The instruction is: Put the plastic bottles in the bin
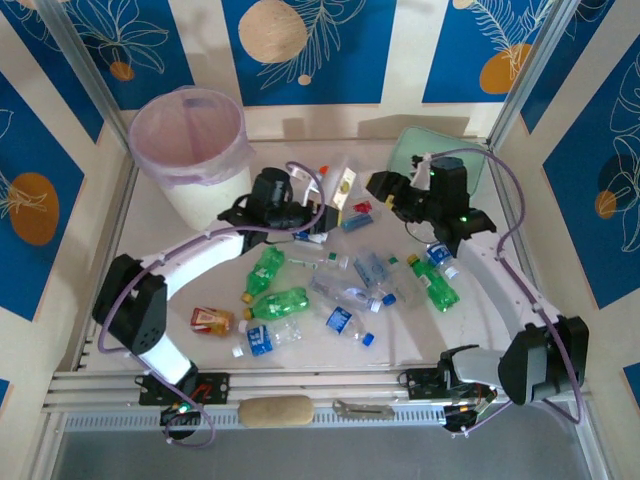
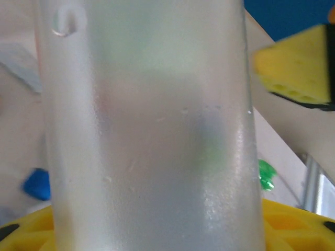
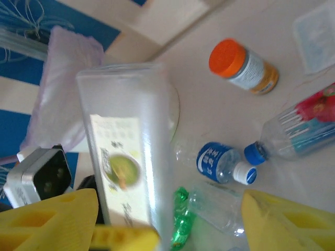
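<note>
bright, even light; both wrist views blurred close up.

Clear and green plastic bottles [image 1: 280,303], apparently mostly lying, near upright pink-lined white bin [image 1: 205,198]

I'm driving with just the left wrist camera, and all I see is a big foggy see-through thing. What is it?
Observer: It's a clear frosted bottle. The right wrist camera shows its pale label with a green circle on it.
Operator: Is the other arm holding it too?
Observer: No. The right gripper has its fingers spread, and there's a gap between one finger and the bottle.
Operator: Where's the bin?
Observer: In the overhead view the white bin, lined with a pink bag, stands far left, beyond and left of the bottle that your left gripper holds.
</note>
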Controlling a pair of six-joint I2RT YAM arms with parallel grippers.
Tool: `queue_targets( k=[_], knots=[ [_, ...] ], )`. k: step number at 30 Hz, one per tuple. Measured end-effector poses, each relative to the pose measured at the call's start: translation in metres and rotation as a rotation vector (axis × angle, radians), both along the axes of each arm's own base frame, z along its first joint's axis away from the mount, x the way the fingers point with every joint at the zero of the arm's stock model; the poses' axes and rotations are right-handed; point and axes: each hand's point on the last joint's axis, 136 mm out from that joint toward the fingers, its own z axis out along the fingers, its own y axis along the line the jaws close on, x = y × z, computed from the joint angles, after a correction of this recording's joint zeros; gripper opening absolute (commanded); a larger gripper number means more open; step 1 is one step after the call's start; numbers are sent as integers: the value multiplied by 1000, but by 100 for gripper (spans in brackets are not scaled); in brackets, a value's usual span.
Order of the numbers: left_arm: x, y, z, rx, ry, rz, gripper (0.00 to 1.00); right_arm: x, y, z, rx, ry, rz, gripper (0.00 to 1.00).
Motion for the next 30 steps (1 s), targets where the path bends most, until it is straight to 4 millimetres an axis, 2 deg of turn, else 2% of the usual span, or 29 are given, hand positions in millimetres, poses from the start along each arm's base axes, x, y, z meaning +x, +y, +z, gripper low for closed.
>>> queue_targets(
  k=[4, 10, 15, 18, 21, 26, 30],
  knots=[
    [20, 32, 21, 39, -54, 89, 46, -6, -9, 1, 8, -18, -24, 76],
    [53, 79, 81, 40, -163, 216, 46, -10, -10, -28, 4, 40, -32, 76],
    [79, 145, 133, 76, -246, 376, 47, -6, -8, -45, 5, 77, -29, 77],
    [88, 187, 159, 117, -292, 473, 48, -3, -7, -53, 3, 96, -25, 77],
    [93, 221, 177, 153, -326, 555, 48, -1, -5, -62, 3, 121, -16, 77],
    [100, 266, 194, 204, -356, 661, 50, 0, -2, -73, 3, 152, 2, 78],
    [116, 293, 199, 222, -359, 730, 50, -2, 1, -73, -1, 145, 31, 88]
  ],
)
